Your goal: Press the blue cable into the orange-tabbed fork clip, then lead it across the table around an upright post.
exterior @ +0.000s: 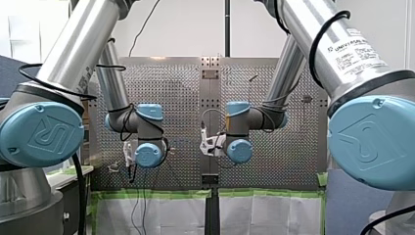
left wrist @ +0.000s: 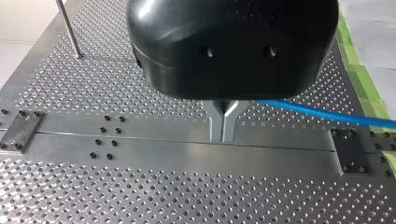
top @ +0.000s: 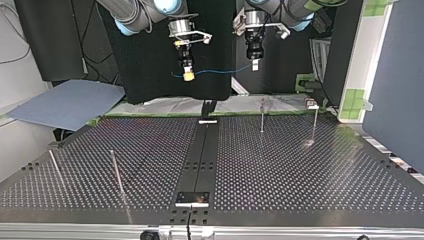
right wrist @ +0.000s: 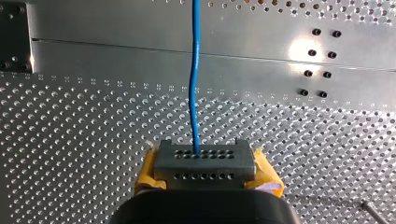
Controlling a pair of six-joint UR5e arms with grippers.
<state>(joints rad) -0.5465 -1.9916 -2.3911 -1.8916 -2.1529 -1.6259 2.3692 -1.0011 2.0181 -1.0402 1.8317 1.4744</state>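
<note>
Yellow-padded right gripper (right wrist: 204, 161) up close, clamped on blue cable (right wrist: 194, 93). Strung slack through the air over to left gripper (left wrist: 222, 135), metal fingers (left wrist: 215, 125) pinched shut, looks like on the cable too. Both well above the table (top: 300, 180); can't spot any orange-tabbed clip. Could easily snag an upright post (top: 262, 117) on the way down, or slip if pulled taut.

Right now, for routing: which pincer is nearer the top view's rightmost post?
Left. My left pincer and the post share one side of the strip; my right pincer hangs opposite.
</note>
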